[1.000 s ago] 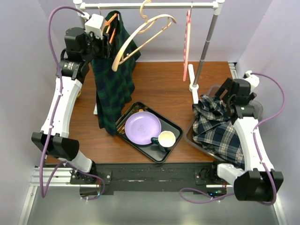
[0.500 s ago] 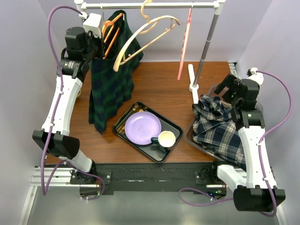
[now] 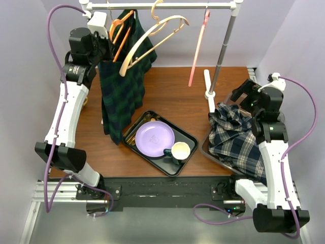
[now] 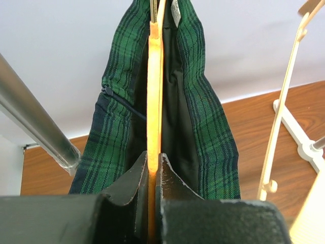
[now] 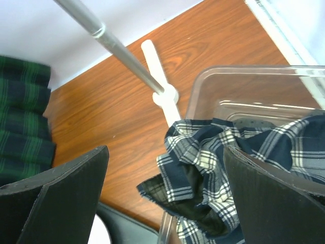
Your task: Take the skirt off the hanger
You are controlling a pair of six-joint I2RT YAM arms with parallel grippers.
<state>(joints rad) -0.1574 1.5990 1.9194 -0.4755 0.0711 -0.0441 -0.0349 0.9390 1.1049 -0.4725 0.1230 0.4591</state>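
A green and navy plaid skirt (image 3: 122, 89) hangs from an orange hanger (image 3: 122, 31) on the rail (image 3: 167, 5) at the back left. My left gripper (image 3: 107, 43) is shut on the orange hanger (image 4: 154, 117), its jaws pinching the bar, with the skirt (image 4: 200, 101) draped on both sides. My right gripper (image 3: 242, 94) is open and empty above a blue and white plaid garment (image 3: 236, 137); that garment (image 5: 223, 168) lies between and below its jaws.
A cream wooden hanger (image 3: 152, 40) and a pink hanger (image 3: 198, 51) hang on the rail. The rack's post (image 3: 222, 46) stands on a white foot (image 3: 209, 94). A clear bin (image 5: 254, 86) holds the blue plaid garment. A black tray (image 3: 160, 143) holds a purple plate and a cup.
My left gripper has closed on the orange hanger. My right arm has risen and turned above the plaid garment. The pink hanger swings.
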